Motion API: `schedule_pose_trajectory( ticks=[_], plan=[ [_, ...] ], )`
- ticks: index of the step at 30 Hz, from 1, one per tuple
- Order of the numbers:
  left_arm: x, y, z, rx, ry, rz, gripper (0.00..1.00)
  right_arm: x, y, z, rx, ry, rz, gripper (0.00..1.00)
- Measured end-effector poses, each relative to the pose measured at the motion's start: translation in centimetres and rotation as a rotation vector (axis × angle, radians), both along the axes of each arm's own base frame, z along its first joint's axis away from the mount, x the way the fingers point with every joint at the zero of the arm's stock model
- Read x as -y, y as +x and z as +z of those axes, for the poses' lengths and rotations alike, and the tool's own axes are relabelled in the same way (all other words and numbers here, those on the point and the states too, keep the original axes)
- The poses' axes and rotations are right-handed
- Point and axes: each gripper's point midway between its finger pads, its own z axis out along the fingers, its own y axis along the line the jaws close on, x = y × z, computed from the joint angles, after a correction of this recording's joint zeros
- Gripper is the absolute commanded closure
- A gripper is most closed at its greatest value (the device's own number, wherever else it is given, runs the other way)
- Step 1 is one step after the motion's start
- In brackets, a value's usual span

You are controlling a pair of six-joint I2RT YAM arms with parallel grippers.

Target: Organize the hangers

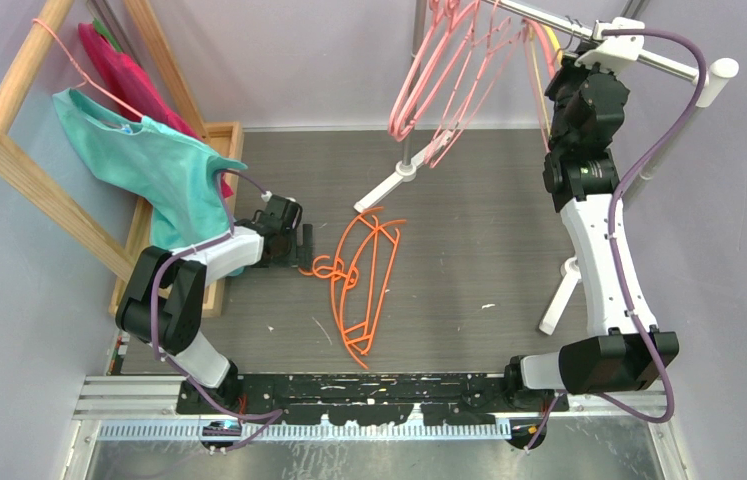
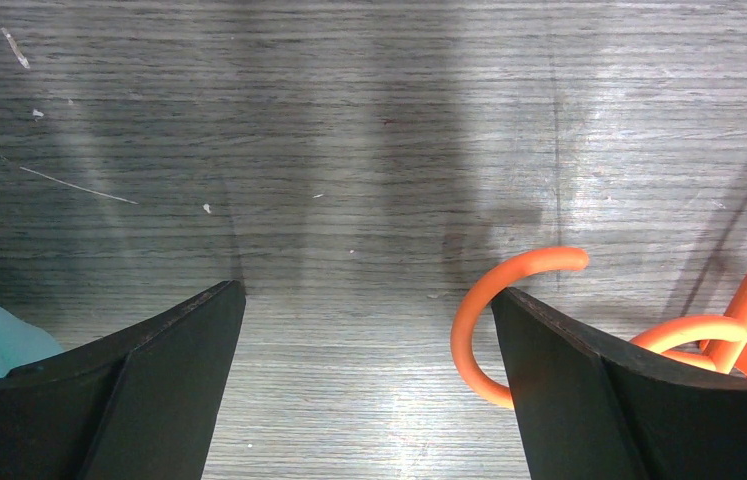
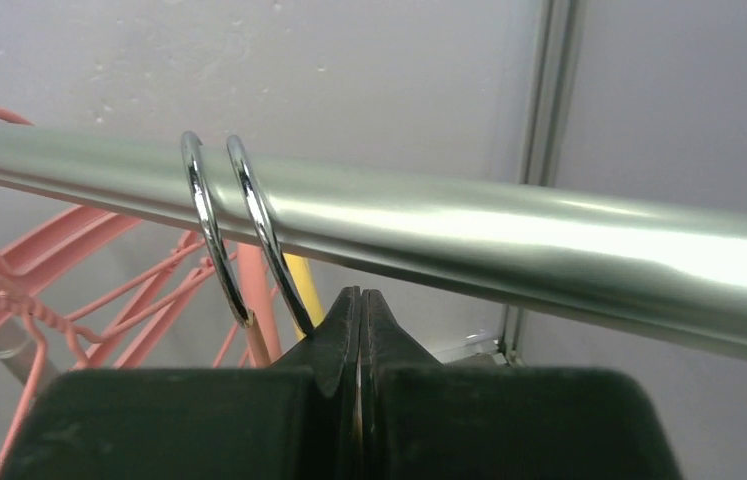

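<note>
two chrome hooks (image 3: 211, 230) ride the silver metal rail (image 3: 549, 250); the right gripper (image 3: 359, 300), pressed together just beneath the rail, could unhook them. the left gripper (image 2: 367, 290) stands spread.

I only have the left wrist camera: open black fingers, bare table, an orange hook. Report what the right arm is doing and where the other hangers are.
Observer: The right gripper is up at the shiny metal rail, jaws shut, beside two chrome hooks.
Operator: Say whether it holds anything.
Observer: Nothing shows between its jaws; a yellow hanger's neck passes just left of the tip.
Operator: Now the rest.
Observer: Several thin pink hangers hang on that rail; the thin orange hangers lie tangled on the grey wood-grain table, right of your left gripper.
</note>
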Motion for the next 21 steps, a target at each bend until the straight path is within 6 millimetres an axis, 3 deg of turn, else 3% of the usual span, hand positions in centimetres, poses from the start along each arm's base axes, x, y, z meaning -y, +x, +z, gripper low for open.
schedule_pose_trajectory(
  ticks=[5, 10, 12, 21],
  plan=[
    [0.0, 0.0, 0.0, 0.001, 0.000, 0.000, 0.02, -3.5, 1.3, 0.0, -0.011, 0.001, 0.087, 0.99],
    [-0.1, 0.0, 0.0, 0.003, 0.002, 0.001, 0.02, -10.9, 2.4, 0.0, -0.018, -0.039, 0.208, 0.99],
    [0.0, 0.0, 0.0, 0.003, 0.002, 0.001, 0.02, -12.6, 2.5, 0.2, -0.006, -0.041, 0.224, 0.99],
    [0.0, 0.1, 0.1, 0.005, 0.001, 0.001, 0.02, -15.2, 4.5, 0.1, -0.001, -0.043, 0.206, 0.99]
  ],
)
